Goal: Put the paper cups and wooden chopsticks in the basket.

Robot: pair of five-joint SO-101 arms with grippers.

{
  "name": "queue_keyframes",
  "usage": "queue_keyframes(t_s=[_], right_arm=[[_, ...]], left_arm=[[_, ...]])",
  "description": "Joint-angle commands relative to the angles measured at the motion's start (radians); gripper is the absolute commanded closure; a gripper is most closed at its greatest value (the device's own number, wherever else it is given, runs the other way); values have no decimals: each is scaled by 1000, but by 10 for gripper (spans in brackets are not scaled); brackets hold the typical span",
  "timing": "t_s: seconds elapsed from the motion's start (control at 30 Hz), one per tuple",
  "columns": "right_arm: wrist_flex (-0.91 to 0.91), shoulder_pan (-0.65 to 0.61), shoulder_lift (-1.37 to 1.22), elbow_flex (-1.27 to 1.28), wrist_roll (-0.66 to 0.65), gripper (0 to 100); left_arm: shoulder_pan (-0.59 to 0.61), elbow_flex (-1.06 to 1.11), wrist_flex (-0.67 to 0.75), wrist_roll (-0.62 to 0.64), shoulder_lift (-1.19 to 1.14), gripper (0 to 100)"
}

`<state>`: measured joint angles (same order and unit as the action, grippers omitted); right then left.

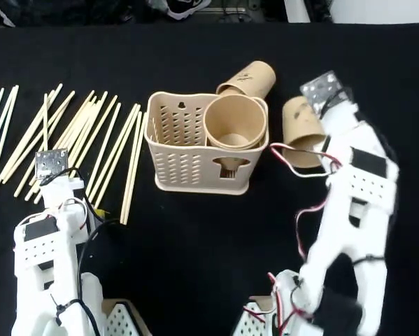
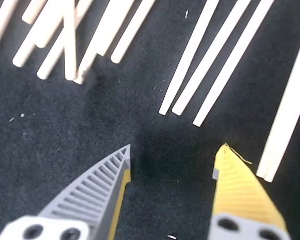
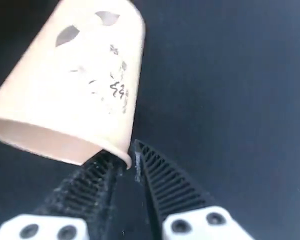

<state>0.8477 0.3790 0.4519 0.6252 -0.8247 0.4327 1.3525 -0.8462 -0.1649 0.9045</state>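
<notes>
The right gripper (image 3: 125, 152) is clamping the rim of 1 paper cup (image 3: 74, 85) tipped on its side just ahead of its tips, probably to lift it by the wall toward the basket (image 1: 185, 150) standing off to its side. The left gripper (image 2: 177, 146) is hanging spread wide, wooden chopsticks (image 2: 210, 55) lying loose just beyond its tips, seemingly positioned to straddle 1.

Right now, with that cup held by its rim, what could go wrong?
The right gripper pinches only the rim of the held cup; it could slip or crumple. One end of the basket already holds a cup, so a tilted drop might catch. The open left gripper may grab several chopsticks at once.
</notes>
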Motion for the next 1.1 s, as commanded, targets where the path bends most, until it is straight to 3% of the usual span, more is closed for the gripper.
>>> queue_keyframes(t_s=[0.0,0.27,0.37,0.57,0.9,1.07], right_arm=[[256,9,122,-193,51,987],[770,2,154,-754,103,987],[919,-81,154,-944,101,987],[919,-230,193,-1012,173,987],[921,-416,205,-911,265,987],[921,-442,259,-849,265,987]], left_arm=[[-10,-2,9,-9,15,737],[-10,-2,6,-9,15,737],[-10,-2,6,-9,15,737],[-12,-2,8,-8,15,737],[-12,-1,11,-5,15,737],[-12,-1,12,-5,15,737]])
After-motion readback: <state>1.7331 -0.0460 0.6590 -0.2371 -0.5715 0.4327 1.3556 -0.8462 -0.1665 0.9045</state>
